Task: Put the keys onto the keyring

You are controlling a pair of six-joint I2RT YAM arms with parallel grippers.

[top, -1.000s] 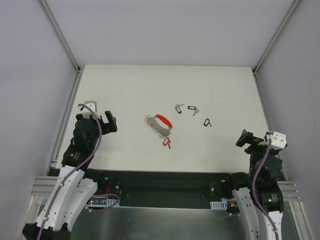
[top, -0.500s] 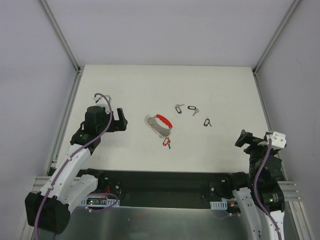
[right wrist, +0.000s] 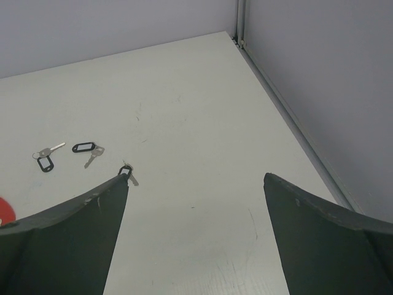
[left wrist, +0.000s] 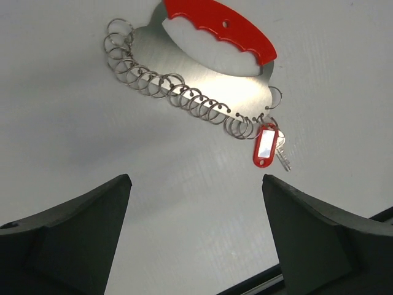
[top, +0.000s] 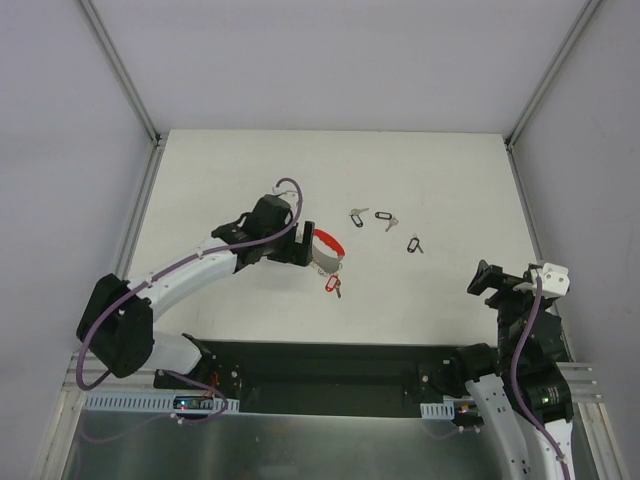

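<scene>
The keyring (top: pixel 328 252) lies mid-table, a red arc (left wrist: pixel 221 27) over a grey metal plate edged with a row of small rings (left wrist: pixel 166 86). A red-tagged key (left wrist: pixel 265 144) lies at the end of that row, touching it. Three black-tagged keys (top: pixel 357 216) (top: pixel 385 218) (top: pixel 414 244) lie apart to the right, also in the right wrist view (right wrist: pixel 44 158) (right wrist: pixel 86 149) (right wrist: pixel 126 171). My left gripper (left wrist: pixel 195 178) hovers open just beside the keyring (top: pixel 307 244), with nothing between its fingers. My right gripper (right wrist: pixel 196 177) stands open and empty near the right edge (top: pixel 487 278).
Metal frame rails (top: pixel 133 215) run along the table's left and right edges (right wrist: pixel 288 117), with grey walls behind them. The black base strip (top: pixel 320 360) lies along the near edge.
My left arm has swung from the table's left side rightward to the keyring. The right arm has barely shifted. Keys and keyring lie where they were.
</scene>
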